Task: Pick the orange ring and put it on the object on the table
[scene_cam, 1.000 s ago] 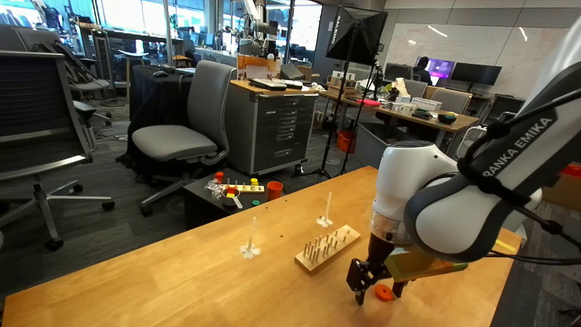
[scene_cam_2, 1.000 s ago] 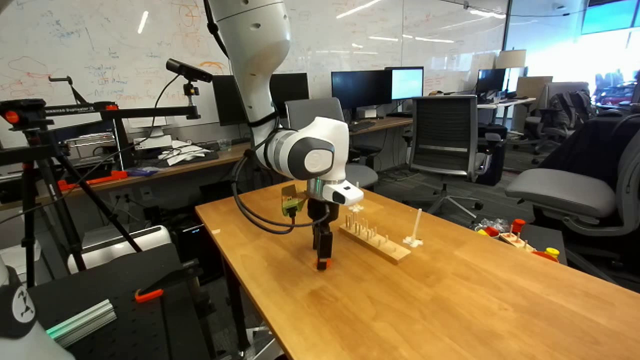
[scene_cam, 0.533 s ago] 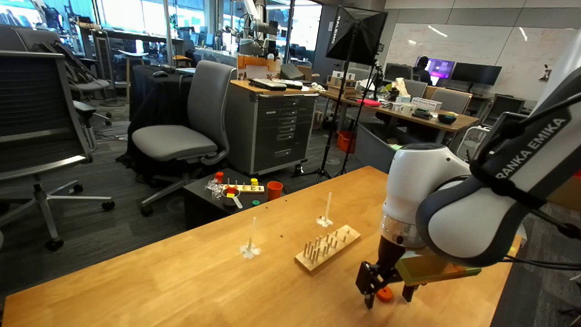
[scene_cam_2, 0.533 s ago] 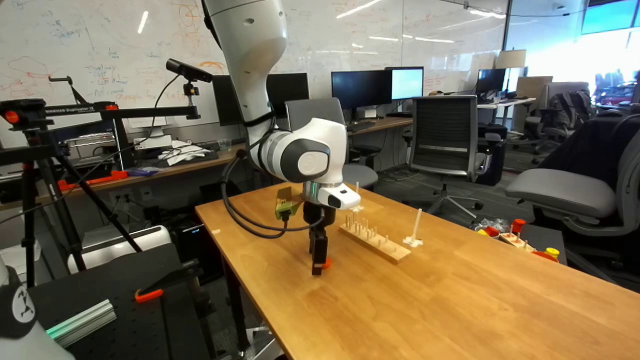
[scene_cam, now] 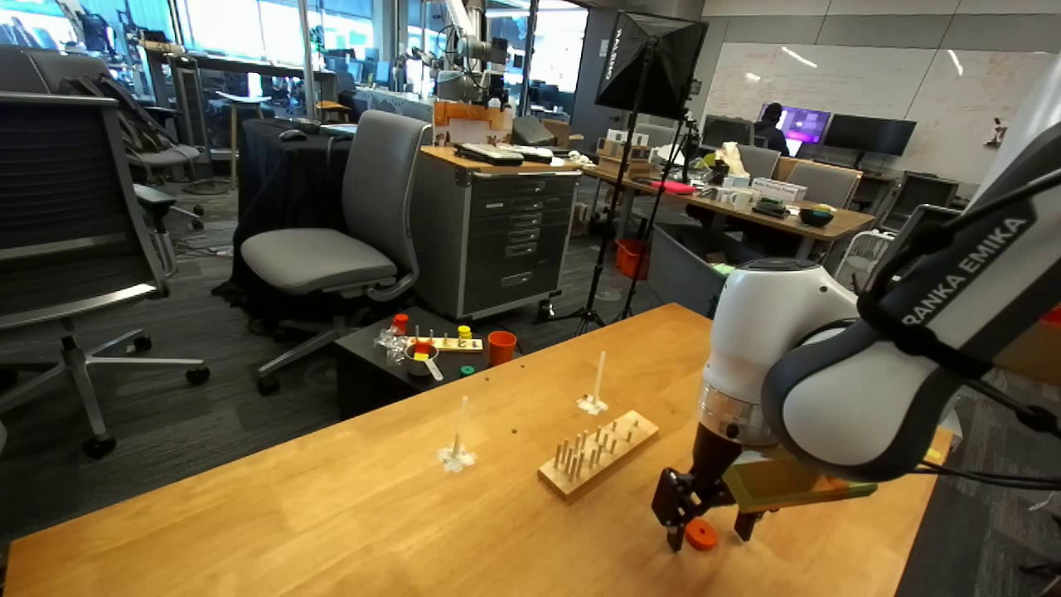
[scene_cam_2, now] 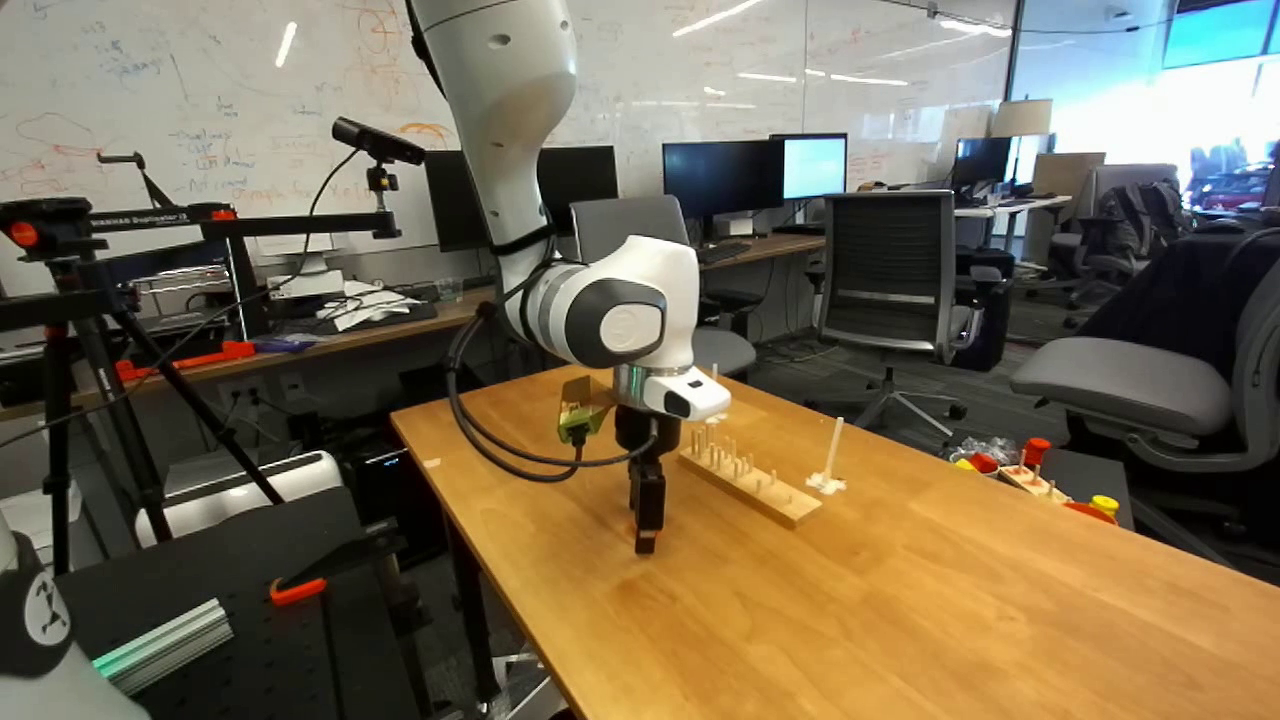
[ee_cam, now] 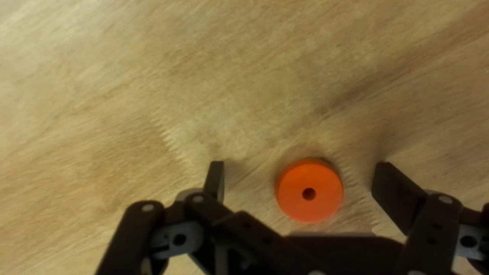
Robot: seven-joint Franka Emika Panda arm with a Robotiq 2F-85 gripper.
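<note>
One orange ring [scene_cam: 701, 535] in an exterior view, flat on the wooden table [scene_cam: 331, 514], between the fingers [scene_cam: 675, 539] of the gripper [scene_cam: 710, 539]. Against half a second ago the fingertips sit slightly shifted and the ring shows clearer; I read that as a small correction before the grasp. Counts: one gripper, two fingers, one ring, one light-wood pegboard [scene_cam: 607, 458] near the gripper, no ring on it (pegs too crowded to number surely), two lone upright sticks [scene_cam: 599, 377] on pale bases [scene_cam: 592, 405].

In an exterior view the near finger [scene_cam_2: 648, 505] now hides all but slivers of the ring; half a second ago more orange pokes out. Finger and ring look lined up, so the pick is probably close. One pegboard, two sticks again; finger gap not visible from there.

Wrist view: two fingers well apart, nothing gripped. One ring, one small centre hole — ring touching neither finger, nearer the one at right of the view. Next, likely: bring the fingers together, lift, carry to the pegboard. Thin pegs, small hole — seating could be fussy.
</note>
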